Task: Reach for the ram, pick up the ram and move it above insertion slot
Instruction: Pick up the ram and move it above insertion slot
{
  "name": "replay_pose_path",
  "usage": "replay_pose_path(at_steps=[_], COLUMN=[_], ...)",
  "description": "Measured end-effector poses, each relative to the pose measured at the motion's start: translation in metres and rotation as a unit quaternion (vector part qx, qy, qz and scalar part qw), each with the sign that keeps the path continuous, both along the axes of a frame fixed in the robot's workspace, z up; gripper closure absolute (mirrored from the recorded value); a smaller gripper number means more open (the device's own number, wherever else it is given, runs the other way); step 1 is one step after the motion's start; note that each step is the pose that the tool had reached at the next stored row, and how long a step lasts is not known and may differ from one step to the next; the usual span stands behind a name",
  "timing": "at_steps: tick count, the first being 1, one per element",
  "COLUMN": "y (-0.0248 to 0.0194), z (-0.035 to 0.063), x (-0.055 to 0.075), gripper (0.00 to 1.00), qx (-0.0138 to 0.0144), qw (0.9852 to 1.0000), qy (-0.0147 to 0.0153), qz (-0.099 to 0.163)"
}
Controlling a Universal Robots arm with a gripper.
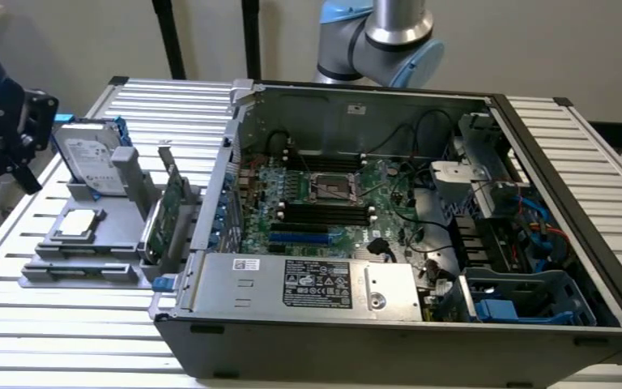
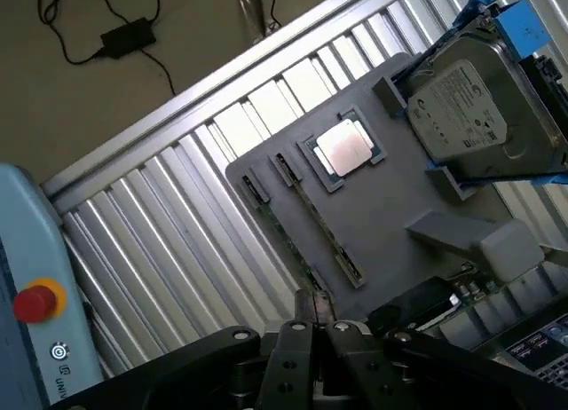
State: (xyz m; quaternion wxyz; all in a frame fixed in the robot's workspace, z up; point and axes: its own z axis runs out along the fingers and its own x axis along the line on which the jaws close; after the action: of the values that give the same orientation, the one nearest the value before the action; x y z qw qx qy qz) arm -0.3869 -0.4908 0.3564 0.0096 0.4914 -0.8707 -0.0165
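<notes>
Lying on its long edge in a narrow groove of the grey holder (image 2: 390,215), the ram (image 2: 319,219) runs along the holder's side that faces the bare slats of the worktop (image 2: 177,215). A second groove, about as long, sits just beside it, nearer that edge. On the ram's other side a square silver chip (image 2: 344,148) rests flat in a recess, and past it a hard drive (image 2: 466,99) with blue rails stands propped at the holder's far corner. In the wrist view the gripper (image 2: 318,326) hangs near one end of the ram, apart from it and carrying nothing; it is shut. In the exterior view it hovers off the worktop's edge at the exterior view's left. An open computer case (image 1: 398,340) stands on the worktop just beside the holder, on the exterior view's right.
</notes>
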Motion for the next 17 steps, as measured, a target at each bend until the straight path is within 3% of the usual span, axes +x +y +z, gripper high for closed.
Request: replay_pose_path(at_steps=[4,8,13,17], y=[0.0,0.0,0.0,0.0], z=[-0.0001,-0.0004,-0.0008,-0.0013], x=[0.0,0.0,0.0001,0.0001], gripper=[0.89,0.89,0.89,0.89], qx=[0.0,0.0,-0.0001,-0.0002], qw=[0.9993,0.9974,0.993,0.988], qy=[-0.0004,-0.0014,-0.0033,-0.005], qz=[0.037,0.072,0.118,0.154])
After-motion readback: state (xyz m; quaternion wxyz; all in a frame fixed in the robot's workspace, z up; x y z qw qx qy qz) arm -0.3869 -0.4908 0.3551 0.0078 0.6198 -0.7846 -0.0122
